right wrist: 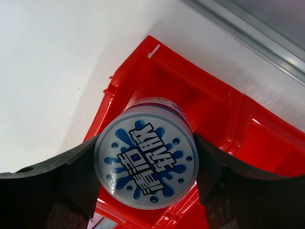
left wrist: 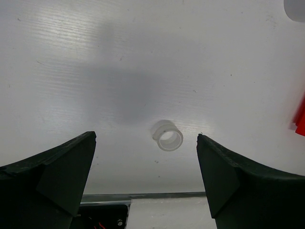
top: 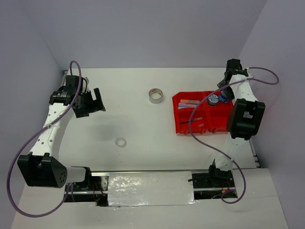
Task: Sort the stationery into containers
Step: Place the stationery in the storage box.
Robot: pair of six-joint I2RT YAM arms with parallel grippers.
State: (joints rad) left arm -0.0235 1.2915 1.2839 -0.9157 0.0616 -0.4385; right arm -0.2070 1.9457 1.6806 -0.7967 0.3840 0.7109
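Note:
My right gripper is shut on a round jar with a blue-white patterned lid, held over the far right compartment of the red bin tray. From above, this gripper hovers at the tray's back right, and a second jar with a patterned lid stands just left of it. Stubby markers and thin pens lie in the left compartments. A small clear tape ring rests on the table ahead of my left gripper, which is open, empty and raised. The grey tape roll sits mid-table.
The ring lies between both arms' bases, near the metal rail at the front edge. The left gripper hangs over the table's left part. Purple cables loop across the tray's front.

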